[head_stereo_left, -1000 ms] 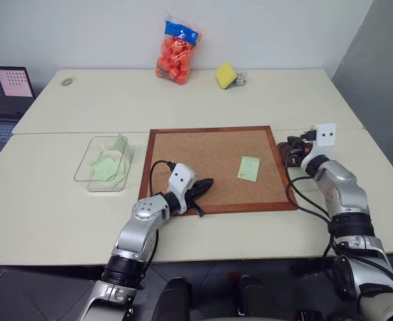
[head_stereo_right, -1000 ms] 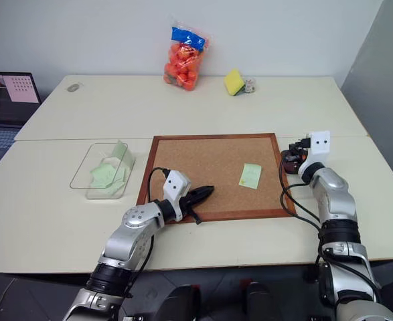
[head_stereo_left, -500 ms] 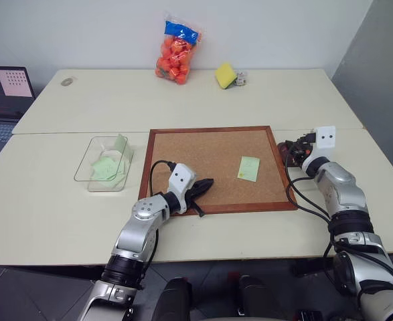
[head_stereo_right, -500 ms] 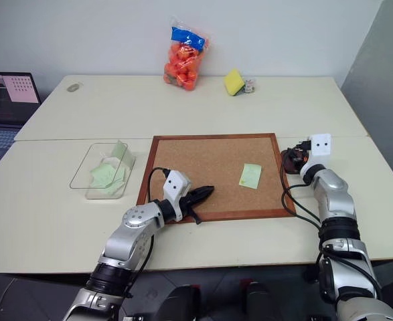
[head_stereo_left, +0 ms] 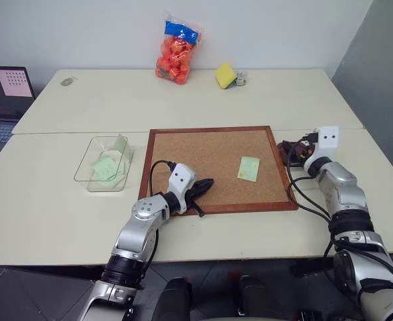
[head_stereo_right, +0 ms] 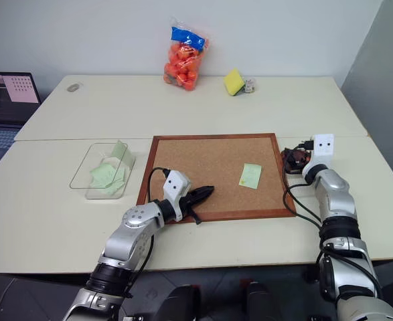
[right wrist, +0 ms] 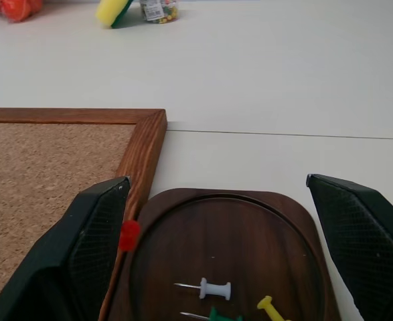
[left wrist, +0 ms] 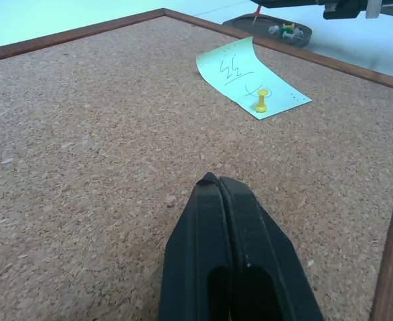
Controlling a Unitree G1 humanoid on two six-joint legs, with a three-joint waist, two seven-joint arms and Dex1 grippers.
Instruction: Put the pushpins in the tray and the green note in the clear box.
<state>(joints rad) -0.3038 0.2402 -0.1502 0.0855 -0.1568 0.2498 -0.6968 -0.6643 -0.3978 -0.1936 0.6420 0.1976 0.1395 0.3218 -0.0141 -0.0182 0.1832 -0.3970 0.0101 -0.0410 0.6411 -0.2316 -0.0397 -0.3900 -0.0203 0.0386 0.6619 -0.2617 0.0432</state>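
My right gripper (right wrist: 226,257) stands open just above the dark brown tray (right wrist: 229,227), beside the corkboard's right edge. White (right wrist: 209,289), green and yellow pushpins lie in the tray. A red pushpin (right wrist: 129,235) shows by one finger (right wrist: 92,254), over the tray's rim; I cannot tell whether they touch. The green note (head_stereo_left: 248,168) lies on the corkboard (head_stereo_left: 203,154), held by a yellow pushpin (left wrist: 262,100). My left gripper (left wrist: 217,182) is shut and empty, low over the board's front left. The clear box (head_stereo_left: 106,162) sits left of the board with green slips inside.
At the table's far side are a bag of orange things (head_stereo_left: 176,50), a yellow-green sponge (head_stereo_left: 225,75) and a small jar (head_stereo_left: 240,79). A laptop (head_stereo_left: 5,100) stands at the left edge. Cables trail from my right wrist across the board's right frame.
My right gripper's fingers have spread open over the tray. The left arm has kept still.
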